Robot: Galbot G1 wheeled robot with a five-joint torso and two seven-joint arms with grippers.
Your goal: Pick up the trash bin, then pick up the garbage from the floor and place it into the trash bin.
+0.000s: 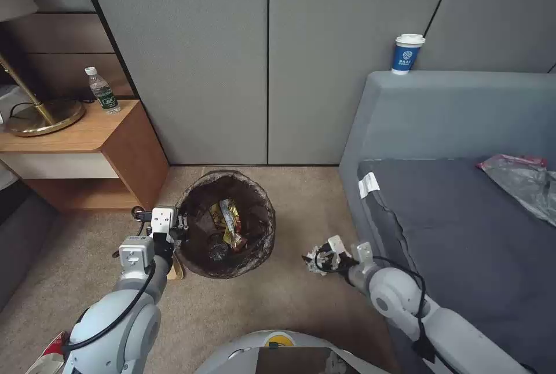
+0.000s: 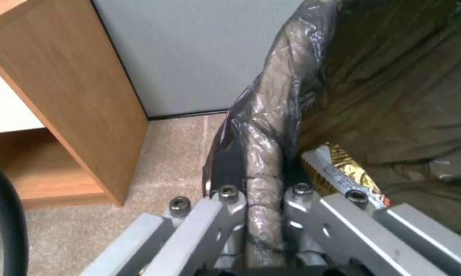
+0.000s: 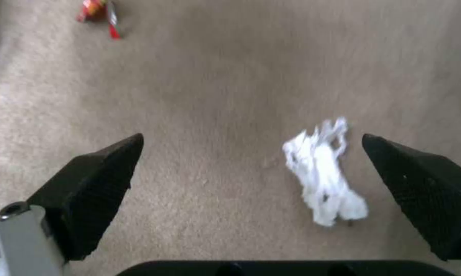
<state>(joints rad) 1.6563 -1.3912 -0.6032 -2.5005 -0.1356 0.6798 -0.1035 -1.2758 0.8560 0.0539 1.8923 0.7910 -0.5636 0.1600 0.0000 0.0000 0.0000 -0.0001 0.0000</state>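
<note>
The trash bin (image 1: 270,229), lined with a dark bag, is in front of me on the carpet side of the view. My left gripper (image 1: 182,226) is shut on its left rim (image 2: 265,145), the bag-covered edge pinched between the fingers (image 2: 229,199). Garbage lies inside: a yellow wrapper (image 1: 229,219) (image 2: 343,168) and dark pieces. To the bin's right, my right gripper (image 1: 324,258) (image 3: 251,138) hangs open just above the carpet. A white tissue (image 3: 322,180) (image 1: 314,262) lies between its fingers, nearer one fingertip (image 3: 394,153).
A wooden nightstand (image 1: 87,131) with a lamp base (image 1: 46,116) and a bottle (image 1: 103,91) stands at left. A grey bed (image 1: 463,229) flanks the right arm, a blue-and-white cup (image 1: 407,54) on its headboard. A red-white piece (image 1: 49,354) (image 3: 100,13) lies on the carpet.
</note>
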